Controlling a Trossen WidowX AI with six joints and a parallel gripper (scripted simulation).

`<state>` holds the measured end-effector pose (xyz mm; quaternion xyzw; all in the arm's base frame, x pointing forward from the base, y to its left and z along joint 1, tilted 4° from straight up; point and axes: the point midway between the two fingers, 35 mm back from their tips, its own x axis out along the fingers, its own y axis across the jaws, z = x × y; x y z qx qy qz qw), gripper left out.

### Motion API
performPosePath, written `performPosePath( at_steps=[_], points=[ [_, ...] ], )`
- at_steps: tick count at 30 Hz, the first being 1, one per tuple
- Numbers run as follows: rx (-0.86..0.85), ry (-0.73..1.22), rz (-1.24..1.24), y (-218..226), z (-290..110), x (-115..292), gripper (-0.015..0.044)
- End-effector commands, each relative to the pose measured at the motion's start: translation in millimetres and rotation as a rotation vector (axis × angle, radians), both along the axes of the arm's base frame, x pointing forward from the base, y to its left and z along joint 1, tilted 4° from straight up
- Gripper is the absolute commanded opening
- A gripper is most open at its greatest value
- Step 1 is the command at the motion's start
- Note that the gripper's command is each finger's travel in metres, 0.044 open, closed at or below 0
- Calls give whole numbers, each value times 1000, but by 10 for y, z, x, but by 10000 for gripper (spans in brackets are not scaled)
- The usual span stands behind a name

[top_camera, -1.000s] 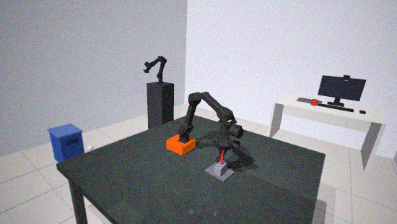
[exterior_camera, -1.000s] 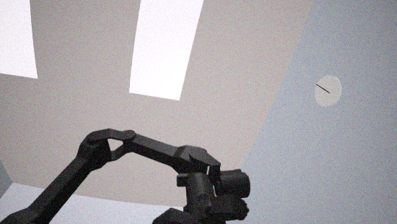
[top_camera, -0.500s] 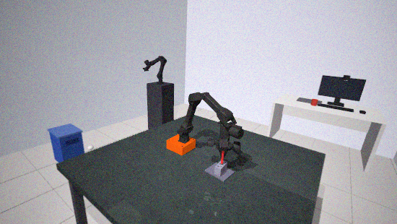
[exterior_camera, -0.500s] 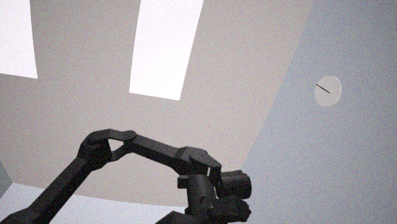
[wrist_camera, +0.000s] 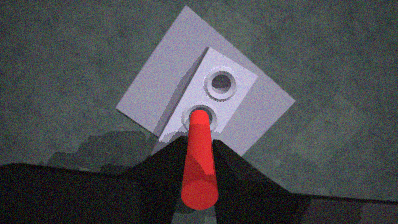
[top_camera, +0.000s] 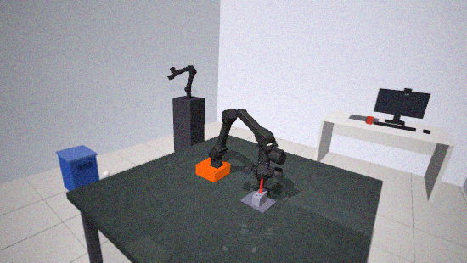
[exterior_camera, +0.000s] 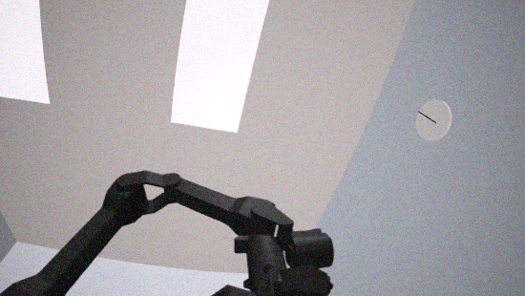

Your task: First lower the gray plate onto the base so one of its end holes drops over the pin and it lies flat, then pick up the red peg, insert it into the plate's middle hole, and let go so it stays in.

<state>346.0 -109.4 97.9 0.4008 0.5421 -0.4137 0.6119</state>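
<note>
My gripper is shut on the red peg and holds it upright, pointing down. The gray plate lies on the flat gray base on the dark table. In the wrist view the peg's lower tip sits at the mouth of one plate hole. A second hole beyond it is open. The near end of the plate is hidden by the peg and fingers. The exterior view shows only the arm from below.
The arm stands on an orange block behind the base. Off the table stand a blue cabinet, a black pedestal with a second small arm, and a white desk with a monitor.
</note>
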Motion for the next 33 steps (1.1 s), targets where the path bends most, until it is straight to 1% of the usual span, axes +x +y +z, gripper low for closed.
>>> performPosePath(
  at_steps=[1,33],
  points=[
    [0,-1,0,0,5,2,0],
    [0,0,-1,1,-26,-19,0]
  ],
)
